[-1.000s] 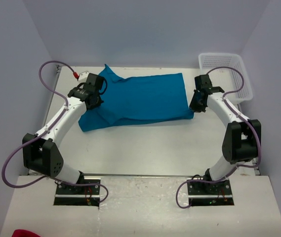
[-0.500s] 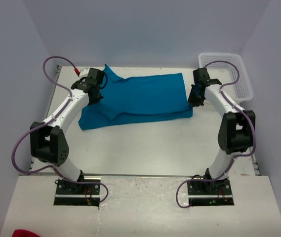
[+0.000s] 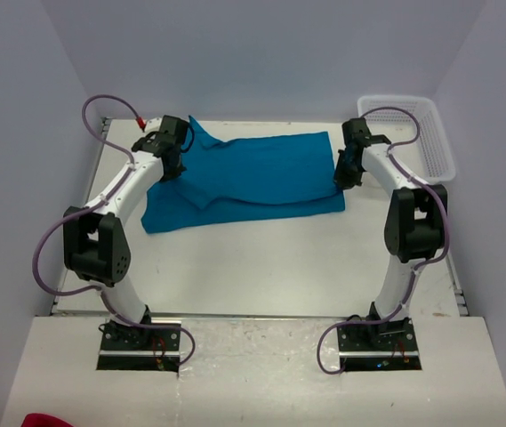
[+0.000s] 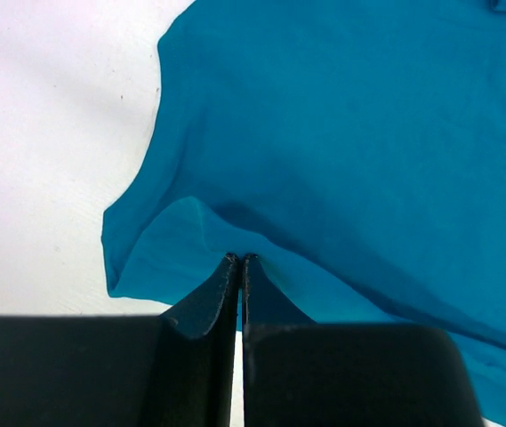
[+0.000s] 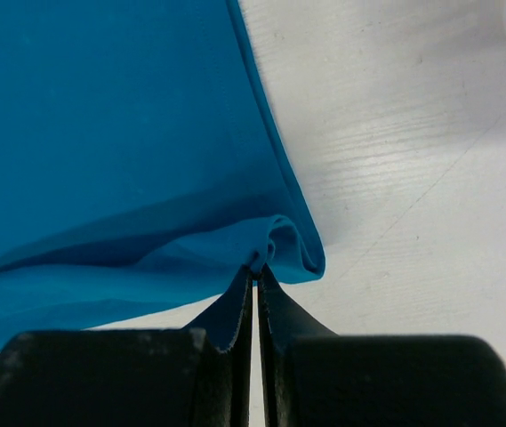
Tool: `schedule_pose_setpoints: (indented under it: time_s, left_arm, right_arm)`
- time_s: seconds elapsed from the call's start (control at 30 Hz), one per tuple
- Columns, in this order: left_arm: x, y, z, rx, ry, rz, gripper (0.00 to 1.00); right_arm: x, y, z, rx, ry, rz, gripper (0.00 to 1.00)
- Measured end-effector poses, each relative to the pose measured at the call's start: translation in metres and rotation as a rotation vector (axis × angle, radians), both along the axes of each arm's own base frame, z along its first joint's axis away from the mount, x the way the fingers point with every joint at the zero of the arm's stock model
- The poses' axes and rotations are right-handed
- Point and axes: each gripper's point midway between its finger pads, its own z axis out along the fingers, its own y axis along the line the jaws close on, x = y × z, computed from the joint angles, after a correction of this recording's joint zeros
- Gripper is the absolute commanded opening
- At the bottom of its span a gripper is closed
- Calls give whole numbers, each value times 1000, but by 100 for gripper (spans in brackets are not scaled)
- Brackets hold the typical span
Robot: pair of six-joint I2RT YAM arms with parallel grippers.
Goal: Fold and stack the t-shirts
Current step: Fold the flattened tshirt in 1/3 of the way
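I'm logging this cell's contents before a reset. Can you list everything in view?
t-shirt: one, teal-blue, far half of the table, partly folded over
basket: one, white, far right corner
table: one, white
red item: one, red, near left edge of the overhead view, cut off, unidentifiable
cables: several, purple, looping off the arms
left arm, right arm: white and black
left gripper: black, shut on the t-shirt's left end
right gripper: black, shut on its right end

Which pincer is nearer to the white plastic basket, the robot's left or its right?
Right. The right pincer pinches the edge of the t-shirt a short way from the basket; the left pincer grips the opposite side of the cloth, far from it.
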Motion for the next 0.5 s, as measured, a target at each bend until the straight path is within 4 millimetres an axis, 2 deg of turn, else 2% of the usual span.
schedule_pose_setpoints:
  time_s: [0.5]
  left_arm:
    - [14, 8, -11, 10, 25, 19, 0]
  right_arm:
    - [21, 5, -2, 6, 3, 24, 0]
